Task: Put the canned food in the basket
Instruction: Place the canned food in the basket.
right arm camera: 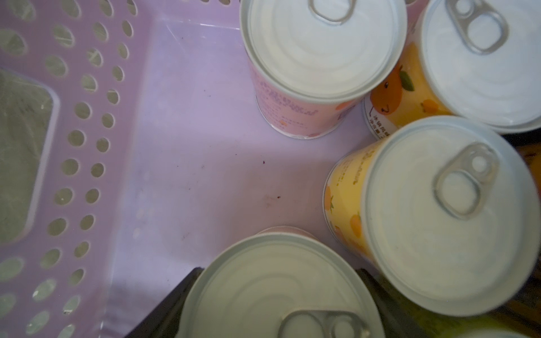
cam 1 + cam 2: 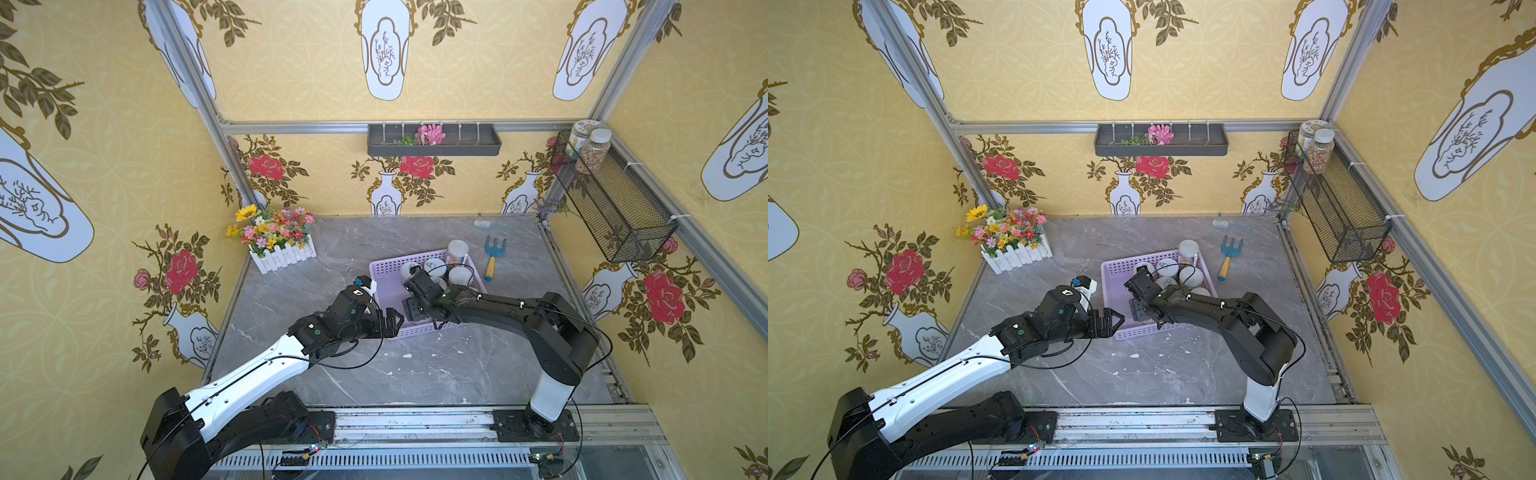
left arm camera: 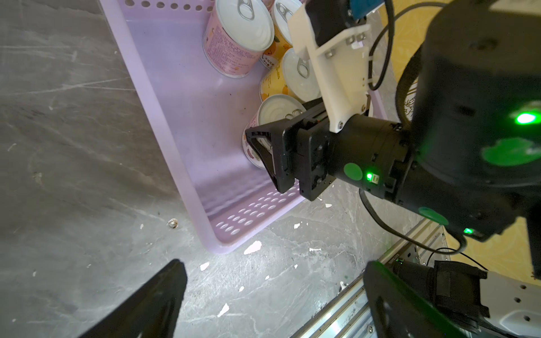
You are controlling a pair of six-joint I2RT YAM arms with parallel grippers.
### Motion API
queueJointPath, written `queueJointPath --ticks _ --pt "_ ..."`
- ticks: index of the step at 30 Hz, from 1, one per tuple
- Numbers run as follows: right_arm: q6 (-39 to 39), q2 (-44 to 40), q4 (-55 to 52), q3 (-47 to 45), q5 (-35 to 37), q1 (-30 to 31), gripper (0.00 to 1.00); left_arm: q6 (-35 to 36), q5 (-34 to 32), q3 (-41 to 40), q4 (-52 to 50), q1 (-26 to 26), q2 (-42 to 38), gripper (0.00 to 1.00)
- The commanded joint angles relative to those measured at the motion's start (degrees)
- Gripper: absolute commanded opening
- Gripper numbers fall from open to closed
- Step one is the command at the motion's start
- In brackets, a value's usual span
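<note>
The right gripper [image 1: 279, 270] is closed around a pink-labelled can [image 3: 276, 109], with a black finger on each side of it. The can is inside the lavender basket [image 3: 159, 123], towards its near side. Whether the can's base touches the basket floor cannot be told.

The left gripper [image 2: 392, 322] is spread wide and holds nothing. It hangs above the bench [image 2: 415, 374], just outside the basket's near left corner. The basket sits near the middle of the bench.

Beyond the held can, three pull-tab cans stand upright and close together in the basket: another pink can [image 1: 322, 52], a yellow can [image 1: 450, 216] and an orange-fruit can [image 1: 483, 73]. A taller white-lidded jar [image 2: 457, 251] stands in the basket's far right corner.

In both top views the right arm covers the held can and much of the basket's near right side, so the cans cannot be counted. In the left wrist view the can hides the right gripper's far finger. There the left gripper's own fingers [image 3: 152, 307] are cut off by the picture edge
</note>
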Motion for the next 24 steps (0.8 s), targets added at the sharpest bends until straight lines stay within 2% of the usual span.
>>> queueJointPath --ticks 1,9,12,19,24 --pt "0.5 -0.4 -1.2 0.1 2.0 -0.1 0.80 0.3 -0.4 0.0 0.5 -0.1 0.1 1.00" --pt "0.5 -2.2 -2.0 0.5 1.4 0.0 0.91 0.4 -0.9 0.1 0.4 -0.1 0.9 1.00" --pt "0.6 -4.2 -2.3 0.1 0.9 0.1 0.92 0.2 -1.0 0.4 0.6 -0.1 1.3 1.00" --pt "1.1 -19.3 2.6 -7.8 -2.9 -0.5 0.94 -0.9 0.2 2.5 4.1 -0.1 5.2 1.00" --pt "4.2 -28.2 -0.7 -12.9 -4.3 -8.1 0.96 -2.6 4.1 5.9 8.8 -0.1 12.0 1.00"
